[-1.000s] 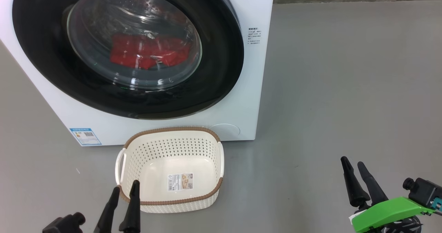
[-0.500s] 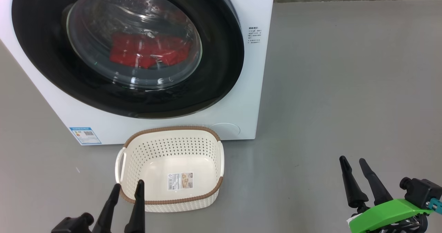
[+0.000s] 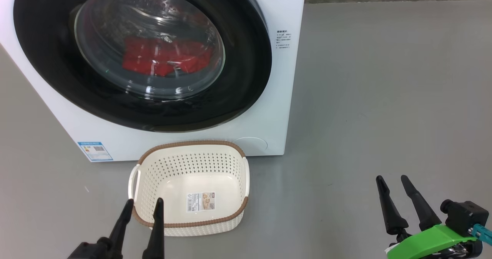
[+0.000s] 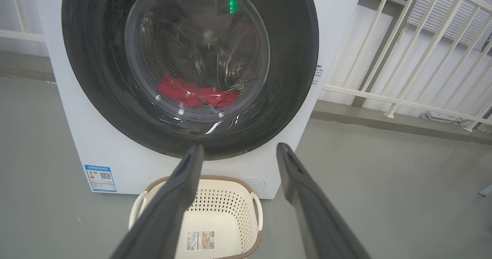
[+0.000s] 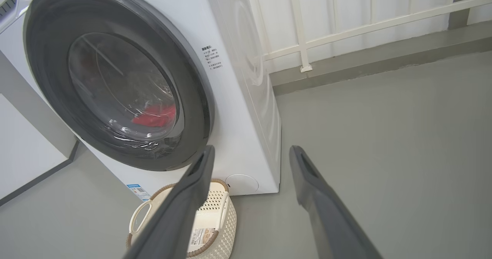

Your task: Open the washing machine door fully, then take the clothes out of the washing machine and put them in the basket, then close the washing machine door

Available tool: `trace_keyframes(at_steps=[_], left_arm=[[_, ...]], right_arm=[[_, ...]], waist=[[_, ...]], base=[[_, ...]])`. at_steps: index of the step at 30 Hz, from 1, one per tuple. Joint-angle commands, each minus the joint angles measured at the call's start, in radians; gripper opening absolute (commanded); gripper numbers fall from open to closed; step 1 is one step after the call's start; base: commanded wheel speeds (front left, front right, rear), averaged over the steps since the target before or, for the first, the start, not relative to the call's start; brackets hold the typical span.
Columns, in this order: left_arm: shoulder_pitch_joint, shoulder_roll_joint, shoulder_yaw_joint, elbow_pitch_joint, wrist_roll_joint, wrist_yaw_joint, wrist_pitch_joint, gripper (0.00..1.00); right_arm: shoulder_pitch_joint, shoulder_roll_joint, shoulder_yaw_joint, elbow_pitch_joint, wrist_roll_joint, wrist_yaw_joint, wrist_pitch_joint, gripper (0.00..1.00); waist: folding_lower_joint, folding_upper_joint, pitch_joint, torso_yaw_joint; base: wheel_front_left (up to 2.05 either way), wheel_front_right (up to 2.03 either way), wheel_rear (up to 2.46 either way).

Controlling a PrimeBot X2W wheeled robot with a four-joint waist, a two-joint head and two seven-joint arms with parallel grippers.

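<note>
The white washing machine point(image 3: 282, 5) point(image 4: 77, 136) point(image 5: 238, 109) stands ahead with its round black-ringed door point(image 3: 46, 59) point(image 4: 292, 59) point(image 5: 50, 78) closed against its front. Through the glass, red clothes point(image 3: 161, 57) point(image 4: 196, 95) point(image 5: 155, 116) lie in the drum. The cream basket point(image 3: 192, 221) point(image 4: 251, 197) point(image 5: 225, 213) sits empty on the floor before the washer. My left gripper point(image 3: 143, 203) point(image 4: 238, 149) is open, its fingertips over the basket's near left rim. My right gripper point(image 3: 392, 179) point(image 5: 250, 151) is open, well above bare floor to the basket's right.
Grey floor point(image 3: 384, 97) stretches to the right of the washer. A white railing point(image 4: 403, 59) point(image 5: 346, 28) and a low kerb run behind it. A blue label point(image 3: 95, 151) is stuck at the washer's lower left front.
My left gripper has shifted a little right, its fingers still open. The right gripper has turned slightly in the head view. Washer, door and basket have not moved.
</note>
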Motion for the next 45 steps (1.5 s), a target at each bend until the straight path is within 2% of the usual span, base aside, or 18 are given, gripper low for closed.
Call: trace_keyframes(at_steps=[1, 21, 36, 37, 38, 45], left_arm=[[-0.007, 0.012, 0.023, -0.034, 0.031, 0.005, -0.017, 1.00], [0.007, 0.002, 0.059, -0.031, 0.180, -0.026, -0.076, 1.00], [0.013, 0.001, 0.049, -0.031, 0.147, -0.016, -0.076, 1.00], [0.012, 0.001, 0.049, -0.032, 0.146, -0.016, -0.076, 1.00], [0.010, 0.001, 0.047, -0.033, 0.145, -0.017, -0.076, 1.00], [-0.005, 0.001, 0.029, -0.035, 0.136, -0.018, -0.076, 1.00]], right_arm=[[-0.012, -0.019, 0.018, -0.032, -0.032, -0.001, -0.017, 1.00], [0.015, 0.000, -0.006, -0.044, -0.191, -0.001, -0.076, 1.00], [0.024, 0.011, -0.026, -0.051, -0.171, -0.001, -0.076, 1.00], [0.021, 0.011, -0.024, -0.053, -0.167, -0.001, -0.076, 0.77], [0.013, 0.013, -0.019, -0.060, -0.151, -0.001, -0.076, 0.00], [-0.063, 0.020, -0.003, -0.098, -0.066, -0.001, -0.076, 0.00]], waist=[[-0.0001, 0.0000, 0.000, -0.001], [-0.0001, 0.0000, 0.003, 0.000], [-0.0001, 0.0000, 0.006, 0.003], [-0.0001, 0.0000, 0.007, 0.003], [-0.0001, 0.0000, 0.010, 0.004], [-0.0001, 0.0000, 0.026, 0.012]], base=[[0.00, 0.00, 0.00], [0.00, 0.00, 0.00], [0.00, 0.00, 0.00], [0.00, 0.00, 0.00], [0.00, 0.00, 0.00], [0.00, 0.00, 0.00]])
